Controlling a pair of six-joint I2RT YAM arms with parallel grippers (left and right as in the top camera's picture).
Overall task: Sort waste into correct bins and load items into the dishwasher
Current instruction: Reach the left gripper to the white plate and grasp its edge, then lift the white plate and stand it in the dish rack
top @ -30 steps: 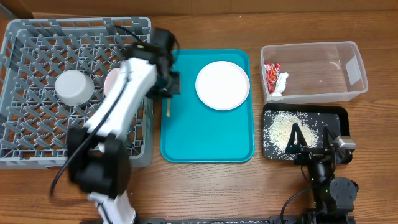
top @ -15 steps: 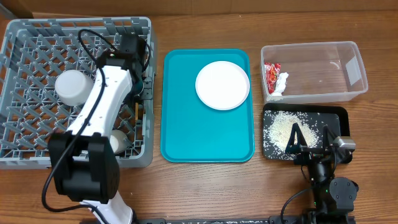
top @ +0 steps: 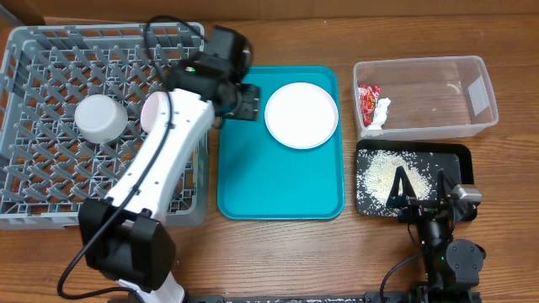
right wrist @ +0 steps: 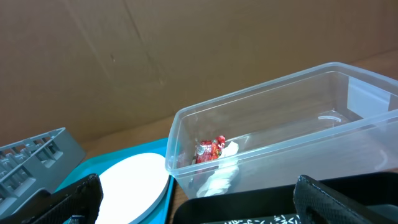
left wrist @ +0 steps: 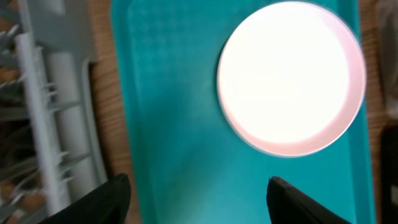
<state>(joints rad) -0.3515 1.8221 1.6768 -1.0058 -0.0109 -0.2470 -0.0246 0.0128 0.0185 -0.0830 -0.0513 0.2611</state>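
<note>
Overhead, your left hand point(top: 242, 101) hangs over the far left corner of the teal tray point(top: 278, 185). Its fingers are apart and hold nothing. The white plate point(top: 301, 115) lies flat in the tray's far right part, just beside the hand on its right. The plate's far edge is close to the tray's back rim. The near half of the tray is bare teal, so that is where you have open room. The tray's left rim runs just beside the right wall of the grey dish rack point(top: 50, 168). A white cup point(top: 101, 118) stands in the rack, well apart from the hand.

From the left wrist, the left hand point(left wrist: 199, 208) shows two dark fingertips at the bottom edge, spread wide. The plate point(left wrist: 291, 78) sits ahead and to the right of the gap, not touching either finger. A thin strip of counter point(left wrist: 99, 93) shows between the tray point(left wrist: 174, 124) and the rack point(left wrist: 56, 124).

Your right hand point(top: 419, 200) rests over the black tray point(top: 459, 156) of rice point(top: 379, 172), with its fingers apart and empty. Behind it is the clear bin point(top: 421, 130), with a red wrapper point(top: 370, 105) in its left end. From the right wrist, the bin point(right wrist: 280, 143) stands close ahead of the right hand point(right wrist: 199, 205), and the plate point(right wrist: 134, 180) is to the bin's left.
</note>
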